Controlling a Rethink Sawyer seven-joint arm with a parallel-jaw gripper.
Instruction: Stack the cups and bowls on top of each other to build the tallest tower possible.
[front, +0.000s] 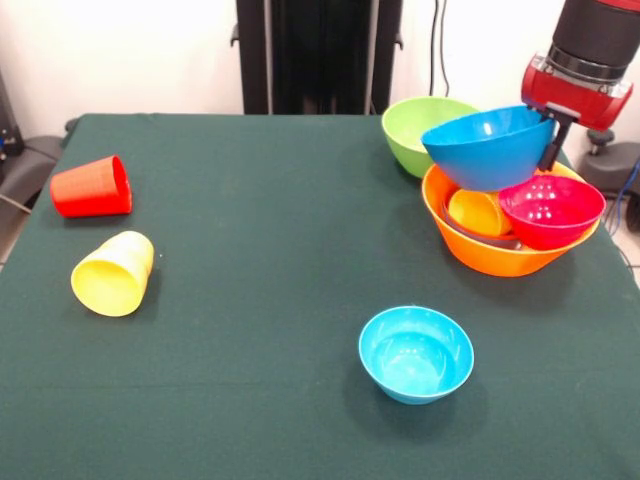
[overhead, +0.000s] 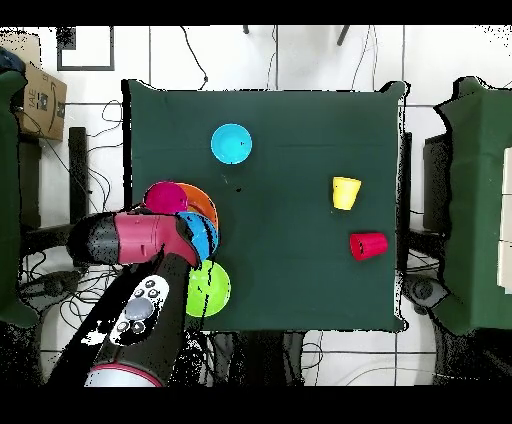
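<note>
A small light-blue bowl (front: 416, 353) sits upright on the green bench (front: 260, 300), closest to the front camera and well apart from the end effector (front: 553, 140), nearer the viewer and off to its left in that view. The red and black arm (front: 590, 55) comes down at the picture's upper right. Its end effector is closed on the rim of a medium blue bowl (front: 490, 147), which hangs tilted, its opening turned upward and toward the left. Directly below sits the tower (front: 510, 215): a large orange bowl (front: 490, 255) holding a crimson bowl (front: 552, 210), tipped toward the camera, and beside it a yellow-orange cup or small bowl (front: 478, 212); which it is cannot be told. The blue bowl appears to rest against this pile. A lime green bowl (front: 418, 125) stands just behind and left of the end effector. Far across the bench, a red cup (front: 92, 188) and a yellow cup (front: 113, 273) lie on their sides, near each other.
</note>
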